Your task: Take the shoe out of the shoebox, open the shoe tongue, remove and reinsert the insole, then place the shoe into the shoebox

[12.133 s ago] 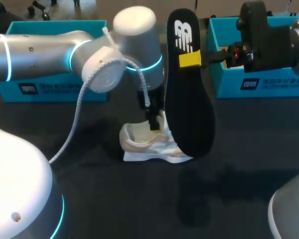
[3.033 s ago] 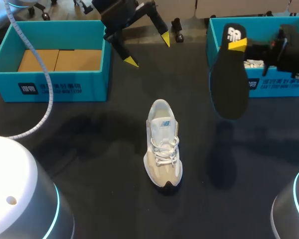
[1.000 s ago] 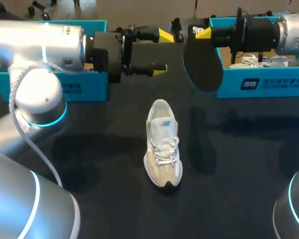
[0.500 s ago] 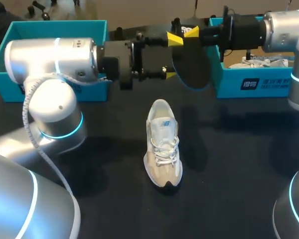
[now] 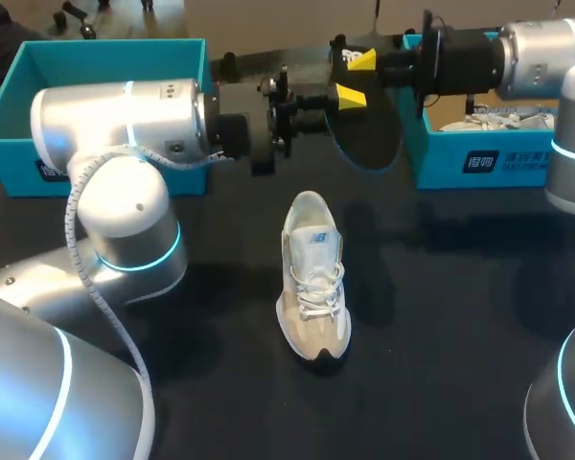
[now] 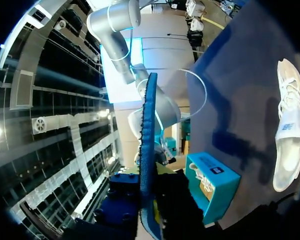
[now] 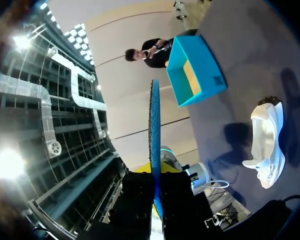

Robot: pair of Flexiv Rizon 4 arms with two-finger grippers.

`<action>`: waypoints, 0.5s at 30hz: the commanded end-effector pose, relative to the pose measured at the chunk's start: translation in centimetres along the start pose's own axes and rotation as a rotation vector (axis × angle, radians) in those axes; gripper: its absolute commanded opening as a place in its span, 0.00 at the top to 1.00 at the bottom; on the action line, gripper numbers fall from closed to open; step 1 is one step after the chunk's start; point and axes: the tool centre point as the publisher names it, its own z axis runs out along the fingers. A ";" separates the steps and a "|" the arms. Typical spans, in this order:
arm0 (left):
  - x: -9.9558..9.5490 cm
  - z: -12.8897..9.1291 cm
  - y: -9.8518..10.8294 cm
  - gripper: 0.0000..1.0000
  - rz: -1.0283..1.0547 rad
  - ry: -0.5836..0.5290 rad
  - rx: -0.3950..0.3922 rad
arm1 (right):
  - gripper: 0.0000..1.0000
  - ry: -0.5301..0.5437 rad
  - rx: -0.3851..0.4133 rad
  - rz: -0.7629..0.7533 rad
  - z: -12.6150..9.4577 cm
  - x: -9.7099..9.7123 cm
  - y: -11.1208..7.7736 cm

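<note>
The shoe (image 5: pixel 313 278) is white and beige with a black toe tip. The insole (image 5: pixel 366 129) is black, blue-edged. The left shoebox (image 5: pixel 19 77) and right shoebox (image 5: pixel 479 163) are teal. The table (image 5: pixel 460 335) is black.

left arm (image 5: pixel 125 115) hides most of the front wall of the left shoebox (image 5: pixel 24 67), right arm (image 5: pixel 541 57) covers the right end and far-left corner of the right shoebox (image 5: pixel 489 163), and both wrist views catch the insole (image 6: pixel 147 150) edge-on only, faces unseen.
</note>
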 end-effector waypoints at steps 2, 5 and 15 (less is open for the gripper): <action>0.4 1.0 0.3 1.00 0.001 -0.006 -0.009 | 1.00 -0.005 0.005 -0.014 0.3 -0.1 -0.6; 0.4 0.8 0.3 1.00 -0.003 -0.004 -0.006 | 0.78 -0.013 0.012 -0.043 0.1 -0.3 -1.0; -0.7 -0.7 -0.1 1.00 -0.047 -0.019 0.008 | 0.00 -0.026 0.015 -0.175 -1.0 -1.2 -2.8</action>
